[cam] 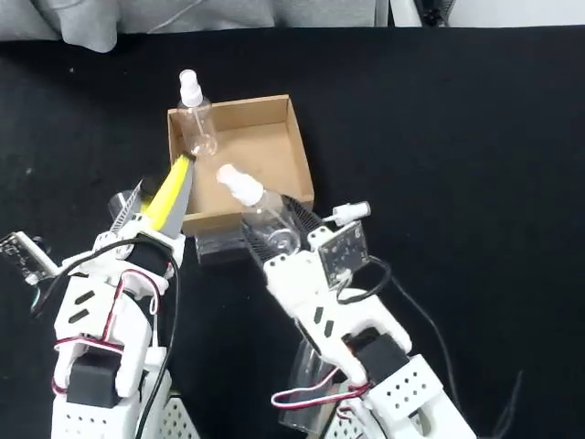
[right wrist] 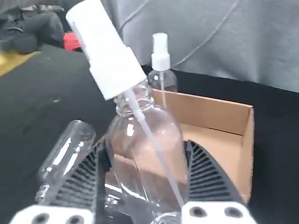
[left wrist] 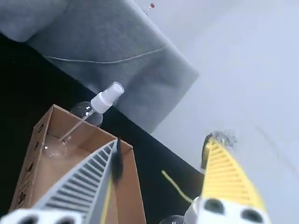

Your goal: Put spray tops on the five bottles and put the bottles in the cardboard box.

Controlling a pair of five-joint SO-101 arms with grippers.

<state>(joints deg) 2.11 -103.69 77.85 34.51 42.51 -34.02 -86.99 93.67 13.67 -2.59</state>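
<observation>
My right gripper (cam: 279, 229) is shut on a clear bottle (cam: 265, 219) with a white spray top (right wrist: 107, 51), held tilted over the near edge of the cardboard box (cam: 274, 151). Another topped bottle (cam: 195, 119) stands in the box's far left corner (right wrist: 161, 70). My left gripper (cam: 160, 178) is open, its yellow and grey fingers (left wrist: 88, 182) holding nothing at the box's left near corner (left wrist: 79, 154). A topless bottle (cam: 123, 206) lies left of the box (right wrist: 65, 156). A loose spray top (cam: 352, 212) lies right of my right gripper.
A clear bottle (cam: 215, 247) lies against the box's near wall. Another clear bottle (cam: 311, 384) lies under the right arm near the table's front. Grey cloth (left wrist: 117, 51) hangs behind the black table (cam: 457, 137), whose right side is bare.
</observation>
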